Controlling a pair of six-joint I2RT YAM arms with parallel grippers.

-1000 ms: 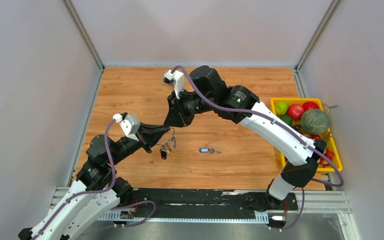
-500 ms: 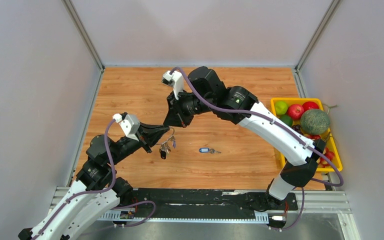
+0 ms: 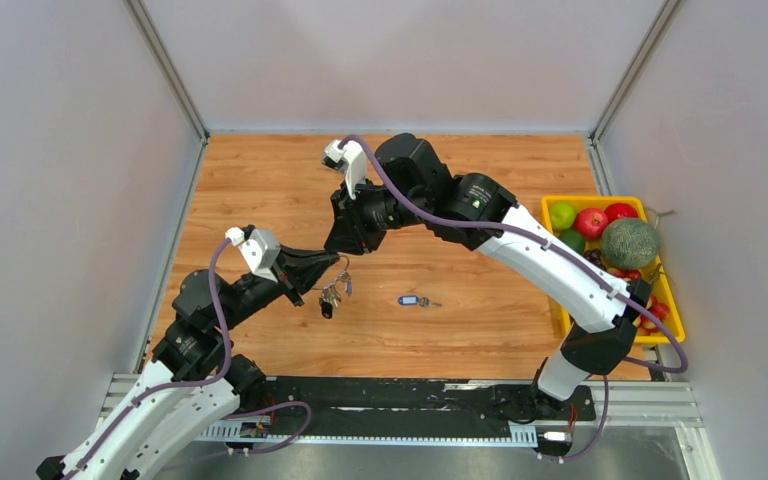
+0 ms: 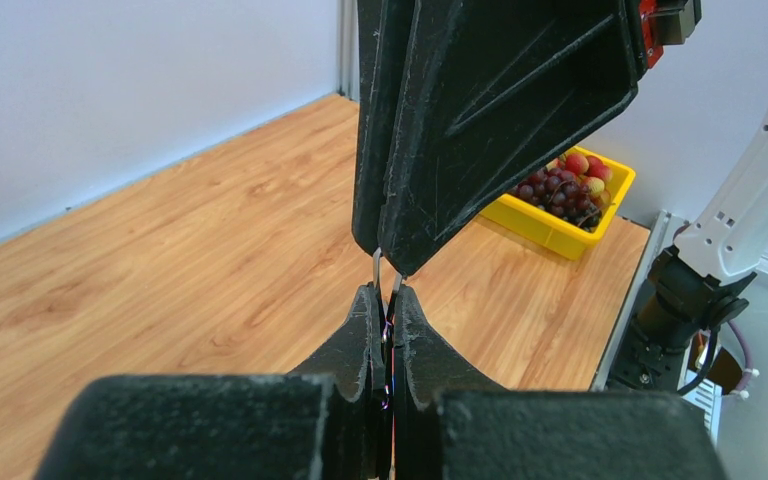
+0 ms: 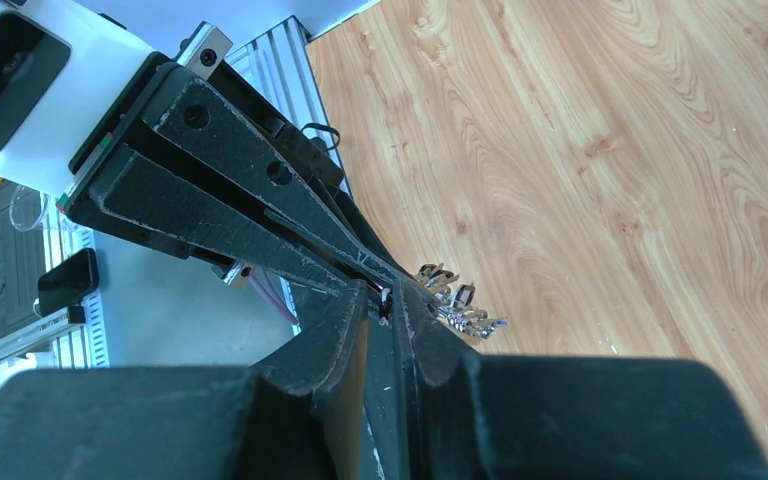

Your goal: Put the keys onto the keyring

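The keyring (image 4: 376,265) is pinched in the air by the left pincer (image 4: 385,300) and the right pincer (image 5: 390,300), the left shut tight, the right still slightly open. Some keys (image 3: 331,295) are hung under it; one blue key (image 3: 412,300) is seen on the counter (image 3: 260,180). Pulled too hard, the ring could be dropped.

The left gripper (image 3: 335,263) and right gripper (image 3: 339,249) meet tip to tip over mid-table, both pinched on the keyring (image 3: 342,265). Each blocks the other's way forward, and the bunch of keys (image 3: 331,294) hangs just beneath. Bare wooden table (image 3: 250,190) lies open behind and left of them; to the right a loose blue-tagged key (image 3: 412,300) lies on the boards, and the yellow fruit tray (image 3: 585,198) fills the right edge.
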